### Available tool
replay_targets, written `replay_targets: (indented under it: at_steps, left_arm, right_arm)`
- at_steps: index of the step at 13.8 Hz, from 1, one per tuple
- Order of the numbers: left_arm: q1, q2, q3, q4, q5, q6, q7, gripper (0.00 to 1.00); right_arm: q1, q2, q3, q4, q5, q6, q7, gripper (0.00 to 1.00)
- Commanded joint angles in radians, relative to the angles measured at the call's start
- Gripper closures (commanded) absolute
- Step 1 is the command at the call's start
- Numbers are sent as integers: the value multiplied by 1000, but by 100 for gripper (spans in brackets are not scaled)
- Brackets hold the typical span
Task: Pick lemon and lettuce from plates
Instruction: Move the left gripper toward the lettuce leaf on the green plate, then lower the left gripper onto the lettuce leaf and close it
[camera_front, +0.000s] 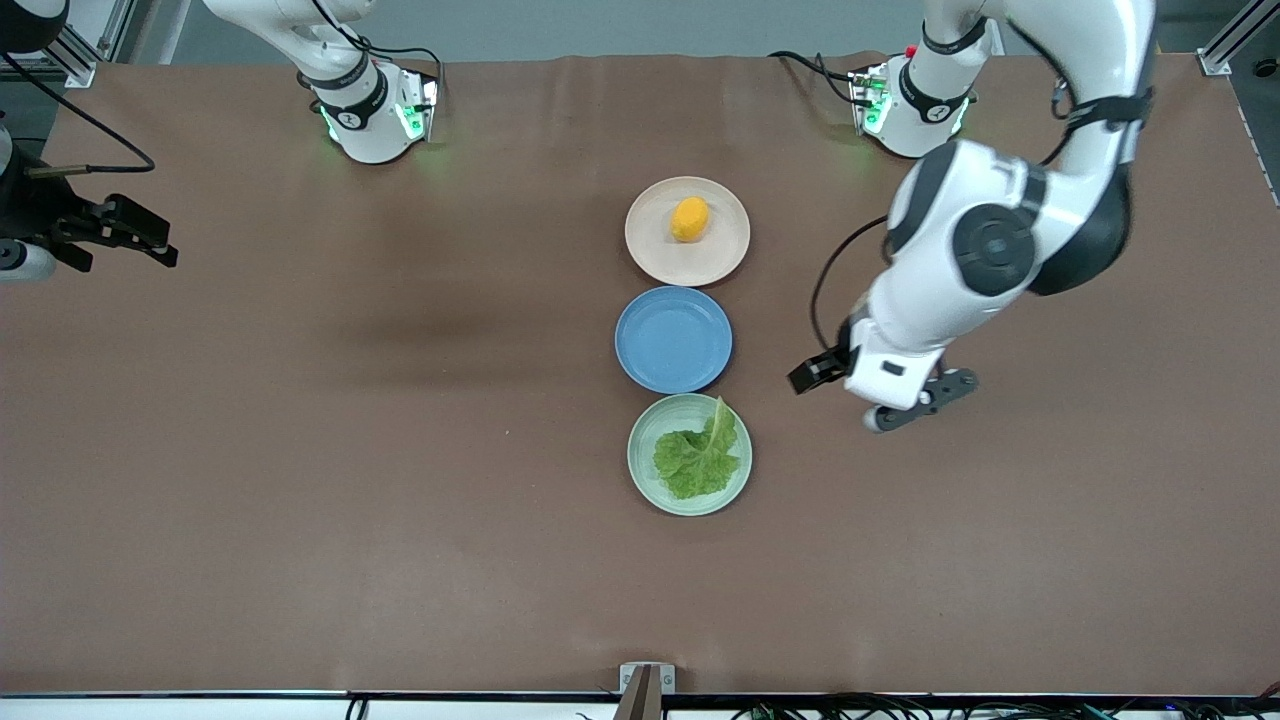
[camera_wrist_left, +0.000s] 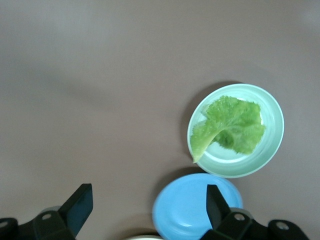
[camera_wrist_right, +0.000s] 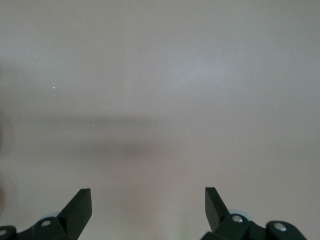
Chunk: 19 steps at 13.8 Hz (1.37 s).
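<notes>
Nearest the front camera, the crinkled, limp lettuce lies loose in the mint plate, ready to be pinched; the left tool hangs over bare bench just beside it, wide open and empty. Next comes a smooth, empty blue plate. Farthest from that tool, the firm oval lemon rests on the beige plate. The right tool waits at its arm's bench end, wide open, empty.
</notes>
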<state>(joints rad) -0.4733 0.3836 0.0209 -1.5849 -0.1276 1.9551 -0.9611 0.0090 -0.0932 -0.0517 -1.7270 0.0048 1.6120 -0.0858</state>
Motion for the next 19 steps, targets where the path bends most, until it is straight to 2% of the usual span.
replay_targets:
  at_steps: [1,3,5,9,13,19]
  left_arm:
    - [-63,73,7,20,-3,77,-224,0]
    - [-88,132,5,20,-1,192,-389,0]
    - [-128,193,7,23,-6,313,-476,0]
    - [-169,317,13,85,-1,432,-527,0]
    - [-179,389,13,89,-1,609,-527,0]
    - [-197,449,13,89,8,673,-527,0]
  right_arm:
    - [-1,3,-5,13,9,-1,0,0]
    - [-3,32,-5,55,1,-1,0,0]
    - [-1,53,-5,87,1,-15,3,0]
    - [-4,55,-5,89,7,-18,1,0]
    - [-1,55,-7,87,6,-29,1,0]
    - [-7,90,-8,90,1,-14,0,0]
